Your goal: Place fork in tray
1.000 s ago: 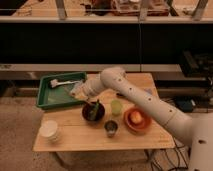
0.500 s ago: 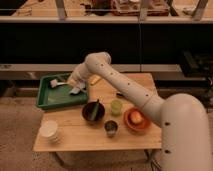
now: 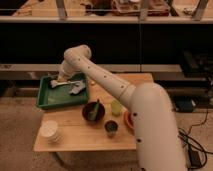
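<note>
The green tray (image 3: pixel 46 103) sits on the left rear of the wooden table. My gripper (image 3: pixel 64 78) hangs over the tray's far part, with the arm bent above it and reaching in from the right. Just below the gripper a white-handled brush (image 3: pixel 60 84) lies in the tray, with a grey item (image 3: pixel 76 90) to its right. I cannot make out the fork; it may be hidden at the gripper.
A dark bowl (image 3: pixel 93 112) with a greenish item stands in front of the tray. Near it are a yellow-green cup (image 3: pixel 116 107), a small metal cup (image 3: pixel 111 128), an orange bowl (image 3: pixel 127 121) partly behind my arm, and a white cup (image 3: pixel 50 131) at the front left.
My gripper has moved from near the dark bowl to the left and back, and is now over the far part of the tray.
</note>
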